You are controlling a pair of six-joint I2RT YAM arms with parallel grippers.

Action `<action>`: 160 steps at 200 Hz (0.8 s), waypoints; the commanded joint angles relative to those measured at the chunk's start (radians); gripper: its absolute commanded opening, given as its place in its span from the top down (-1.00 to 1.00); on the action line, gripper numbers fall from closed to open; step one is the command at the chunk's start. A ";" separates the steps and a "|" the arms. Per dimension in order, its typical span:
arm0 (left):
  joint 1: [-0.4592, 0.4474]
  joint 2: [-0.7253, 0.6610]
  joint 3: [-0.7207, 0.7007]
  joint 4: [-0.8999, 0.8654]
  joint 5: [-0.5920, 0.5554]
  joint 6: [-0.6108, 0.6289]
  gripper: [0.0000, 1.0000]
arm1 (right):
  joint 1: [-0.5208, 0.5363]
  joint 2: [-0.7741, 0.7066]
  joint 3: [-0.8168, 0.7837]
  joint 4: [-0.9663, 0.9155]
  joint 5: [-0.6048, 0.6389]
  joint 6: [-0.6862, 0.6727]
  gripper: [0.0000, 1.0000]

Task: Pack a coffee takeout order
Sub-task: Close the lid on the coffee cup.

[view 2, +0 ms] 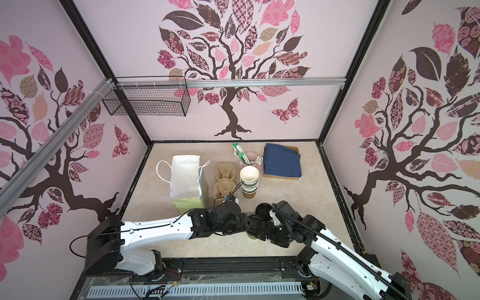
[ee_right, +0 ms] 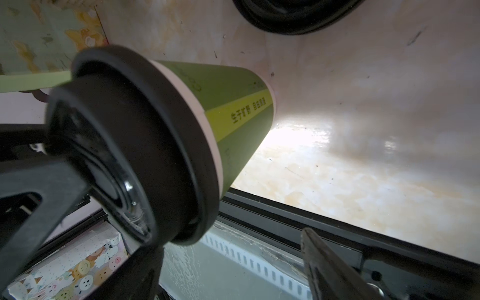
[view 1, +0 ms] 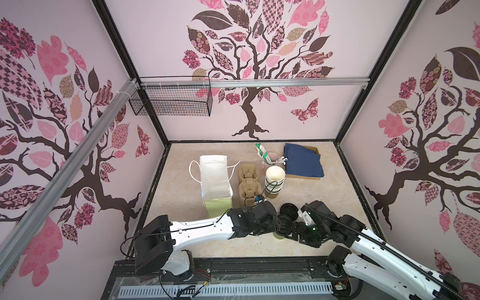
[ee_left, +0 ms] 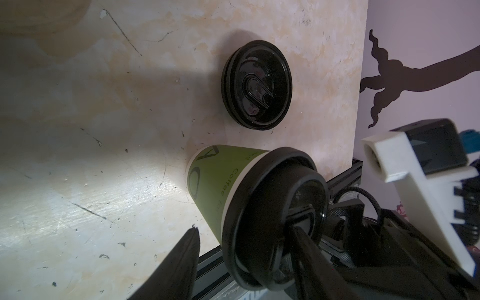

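The olive-green cup (view 1: 279, 235) (ee_left: 215, 176) (ee_right: 233, 104) stands near the table's front edge with its black lid (ee_left: 262, 220) (ee_right: 145, 145) on. My left gripper (ee_left: 244, 230) (view 1: 281, 226) is open over it. One finger (ee_left: 309, 254) lies across the lid's top, and the other finger (ee_left: 181, 259) stands apart beside the cup wall. My right gripper (ee_right: 233, 241) (view 1: 294, 228) is open at the cup's other side, holding nothing. The tan carrier (view 1: 249, 181), the pale green bag (view 1: 215, 179) and the navy napkin (view 1: 302, 159) sit farther back.
A loose black lid (view 1: 288, 209) (ee_left: 257, 85) lies just behind the cup. A stack of lidless cups (view 1: 274, 180) stands right of the carrier, with a pink cup of straws (view 1: 268, 155) behind it. The black front rail (view 1: 259, 265) runs close by. A wire basket (view 1: 171, 101) hangs on the back wall.
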 commanded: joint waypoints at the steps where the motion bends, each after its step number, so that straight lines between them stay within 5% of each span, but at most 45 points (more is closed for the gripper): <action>1: 0.004 0.014 -0.006 -0.045 -0.026 0.008 -0.17 | -0.004 -0.028 0.058 -0.106 0.138 0.075 -0.78; 71: 0.004 0.025 0.017 -0.040 -0.017 0.023 -0.17 | -0.005 -0.072 0.192 -0.116 0.160 0.026 -0.87; 160: 0.007 0.027 0.118 -0.041 -0.006 0.090 -0.44 | -0.005 -0.022 0.270 -0.148 0.200 -0.044 -0.89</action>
